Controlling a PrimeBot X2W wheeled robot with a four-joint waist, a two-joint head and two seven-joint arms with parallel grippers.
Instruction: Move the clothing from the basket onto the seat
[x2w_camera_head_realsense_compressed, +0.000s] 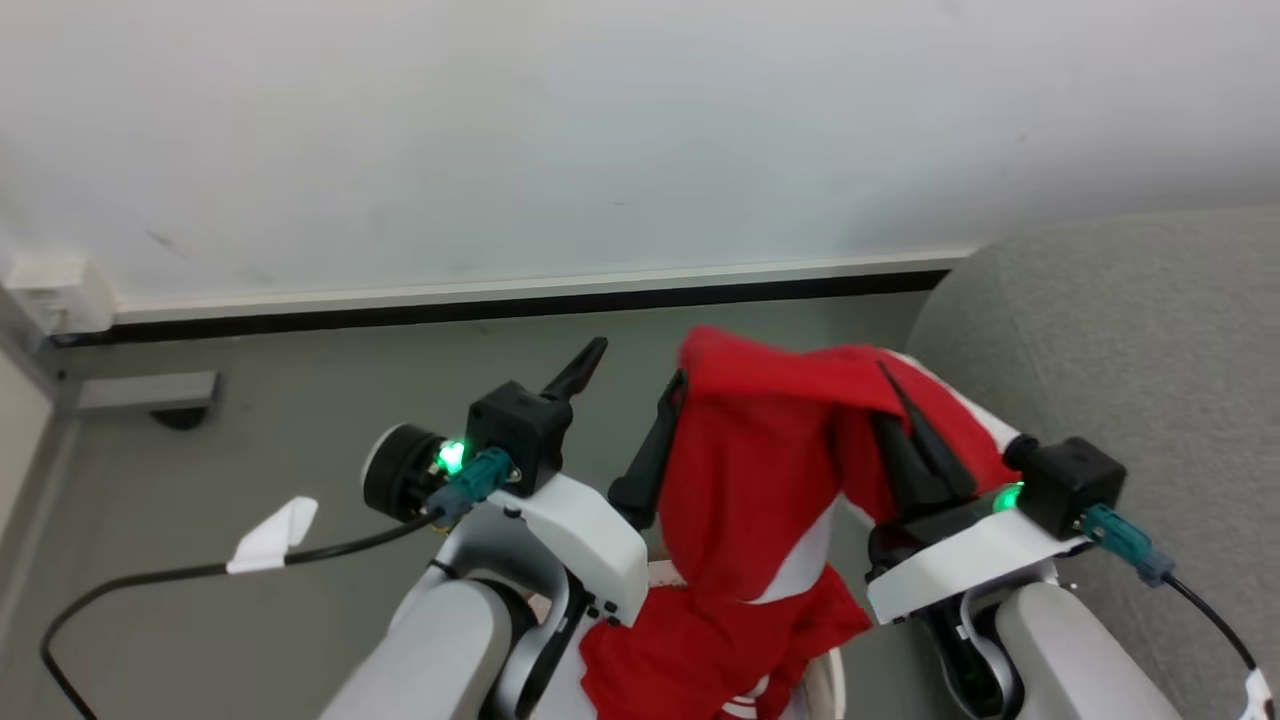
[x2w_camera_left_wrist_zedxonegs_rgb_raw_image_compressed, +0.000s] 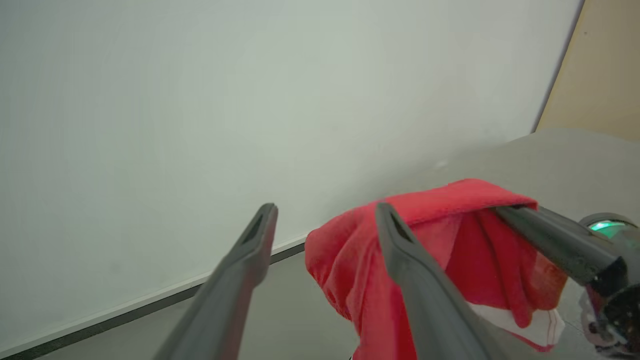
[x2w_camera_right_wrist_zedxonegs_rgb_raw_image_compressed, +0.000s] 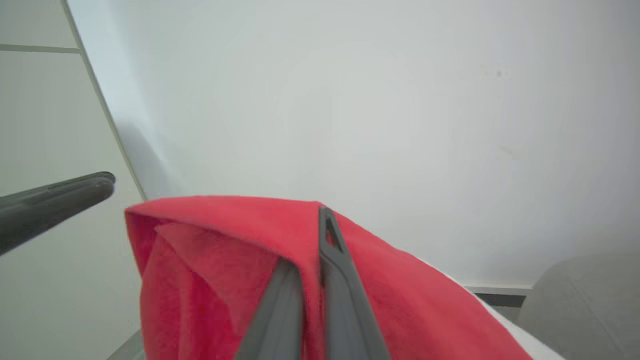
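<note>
While the right gripper (x2w_camera_head_realsense_compressed: 897, 392) is clenched on a fold of the bright red soft sports jersey with white panels (x2w_camera_head_realsense_compressed: 760, 450), the cloth hangs draped over its dark fingers at the centre of the frame, just left of the large light-grey fabric-upholstered sofa seat (x2w_camera_head_realsense_compressed: 1130, 330) and not lying on it. The left gripper (x2w_camera_head_realsense_compressed: 628, 385) is released, fingers spread; whether its nearer finger touches the jersey's left edge I cannot tell. The jersey's lower folds run off the bottom edge between the pale forearms.
</note>
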